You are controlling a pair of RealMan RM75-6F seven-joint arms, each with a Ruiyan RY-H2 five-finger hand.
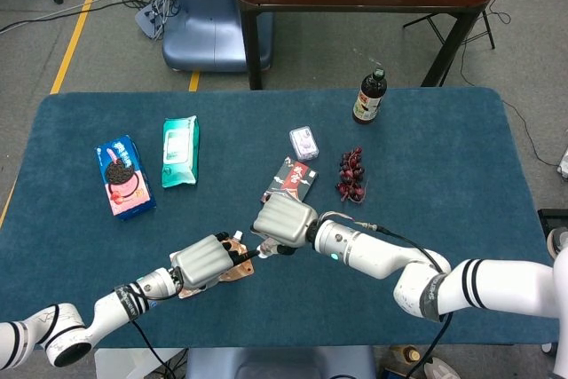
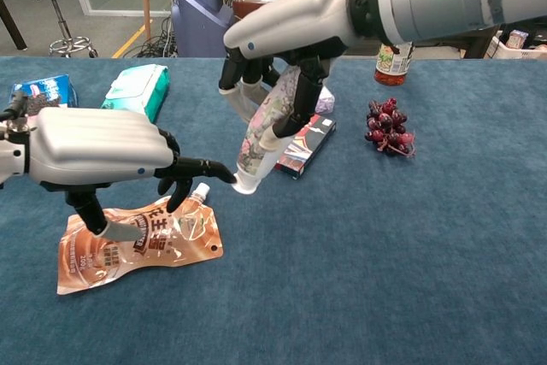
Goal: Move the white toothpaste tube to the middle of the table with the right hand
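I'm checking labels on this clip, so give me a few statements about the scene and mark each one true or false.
1. The right hand holds the white toothpaste tube. True.
2. The tube lies flat on the table. False: it is held tilted, cap end down near the cloth.
3. A fingertip of the left hand reaches toward the tube's cap. True.
4. The brown pouch lies to the right of the grapes. False: it lies far to their left, under the left hand.
5. The dark bottle lies on its side. False: it stands upright near the far edge.
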